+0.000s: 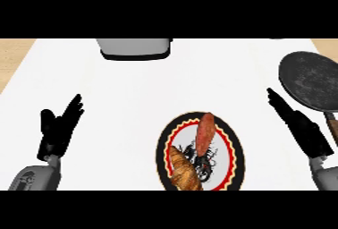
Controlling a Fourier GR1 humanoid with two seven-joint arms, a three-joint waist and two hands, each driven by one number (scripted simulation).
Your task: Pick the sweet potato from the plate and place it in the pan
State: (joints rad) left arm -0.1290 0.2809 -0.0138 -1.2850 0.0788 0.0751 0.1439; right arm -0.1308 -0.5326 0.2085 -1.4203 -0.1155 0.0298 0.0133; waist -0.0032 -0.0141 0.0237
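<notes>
White counter (132, 89) fills nearly the whole frame, with a strip of pale wood floor (14, 53) showing at the upper left and a sliver at the upper right. At the right edge, in the upper half, sits a round dark grey pan (310, 80), its handle (331, 127) running down along the right edge of the frame. In the lower centre lies a plate (232, 147) with a black rim, a red scalloped ring and a dark pattern in the middle; its lower edge is cut off by the frame. At the top centre a grey box-like appliance (135, 48) is partly in view, cut off at its top. In the lower left, the left hand (59, 127) rises from a grey forearm with its black fingers straight and pointing up toward the upper right, released and holding nothing. In the lower right, the right hand (300, 125) is also released, fingers straight and pointing to the upper left, just beside the pan's handle and well apart from the plate. On the plate, a golden-brown croissant (185, 172) lies at the lower left. The sweet potato (205, 132), a slim reddish-brown piece, rests upright in the frame on the plate's upper middle, its lower end near the croissant.
</notes>
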